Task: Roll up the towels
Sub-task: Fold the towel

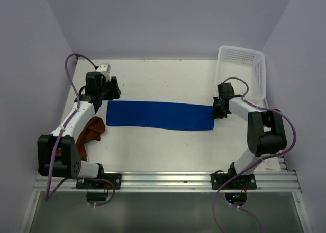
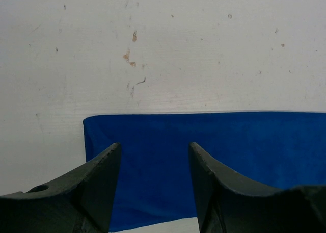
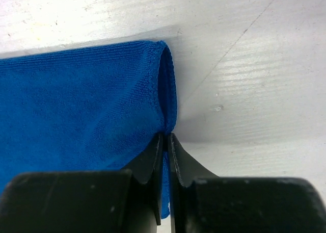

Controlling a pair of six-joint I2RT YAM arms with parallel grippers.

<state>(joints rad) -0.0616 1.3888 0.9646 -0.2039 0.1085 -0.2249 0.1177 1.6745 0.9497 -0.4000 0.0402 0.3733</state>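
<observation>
A royal blue towel lies flat in a long strip across the middle of the table. My right gripper is at its right end, shut on the towel's edge, which bunches up between the closed fingers. My left gripper hovers open over the towel's left end, with nothing between its fingers. A rust-brown towel lies crumpled at the left, beside the left arm.
A white perforated basket stands at the back right, just behind the right gripper. Purple walls close in the table on three sides. A metal rail runs along the near edge.
</observation>
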